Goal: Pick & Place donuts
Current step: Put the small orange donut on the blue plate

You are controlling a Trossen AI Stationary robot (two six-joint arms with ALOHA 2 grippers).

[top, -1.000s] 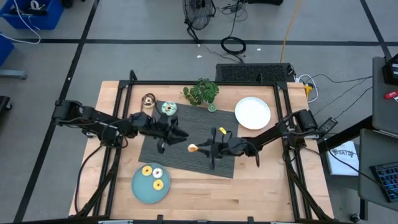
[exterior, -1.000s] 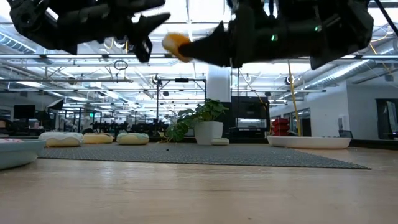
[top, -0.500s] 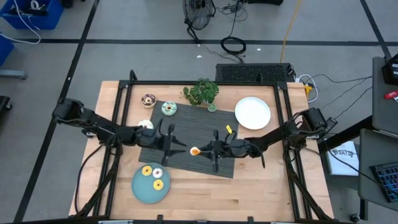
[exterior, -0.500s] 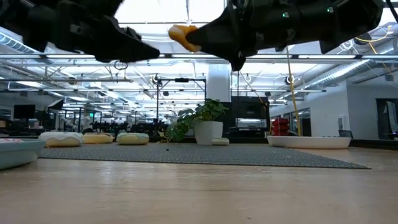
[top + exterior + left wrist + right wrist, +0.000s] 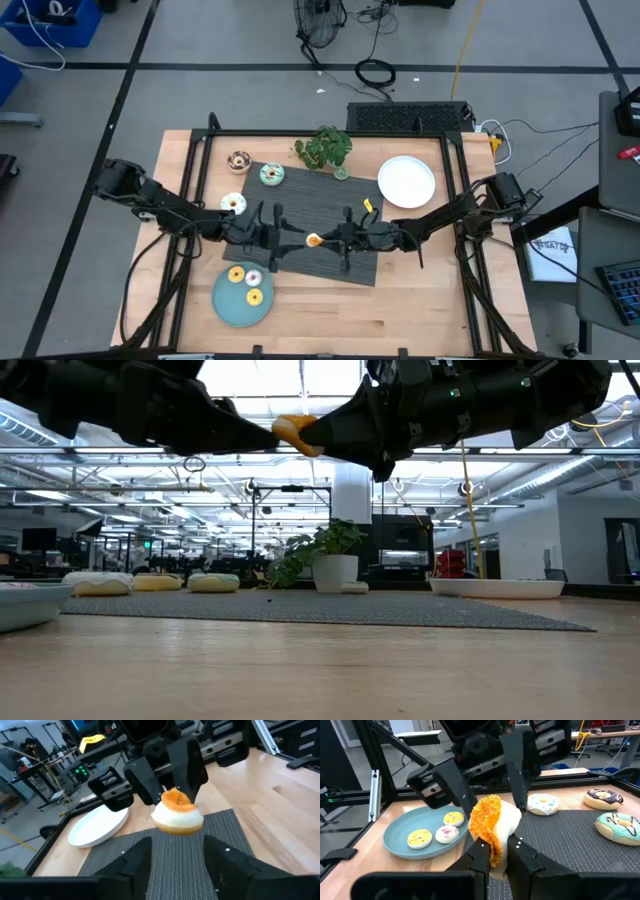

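A small white donut with orange icing (image 5: 313,240) hangs in the air over the dark mat (image 5: 310,205), held by my right gripper (image 5: 325,240), which reaches in from the table's right. My left gripper (image 5: 278,240) faces it from the left and is open. Its two fingers (image 5: 135,862) reach close up to the donut (image 5: 177,817); I cannot tell whether they touch it. Brown (image 5: 238,160), teal (image 5: 271,175) and white (image 5: 233,203) donuts lie flat at the mat's far left. Three small donuts lie on the teal plate (image 5: 225,300). My right gripper pinches the donut between its two fingers (image 5: 480,857) at the rim nearest to it (image 5: 495,852). It comes in about level from the table's right. The donut is lifted clear of the mat and sticks out past the fingertips, tilted.
A white plate (image 5: 407,181) sits at the far right, and a potted plant (image 5: 322,148) stands at the mat's far edge. A small yellow tag is attached to my right gripper. Bare wood stretches along the near edge to the right of the teal plate.
My left gripper has come down and turned, closing in on the donut until its open fingers are close to it. My right gripper has kept the donut aloft in nearly the same spot.
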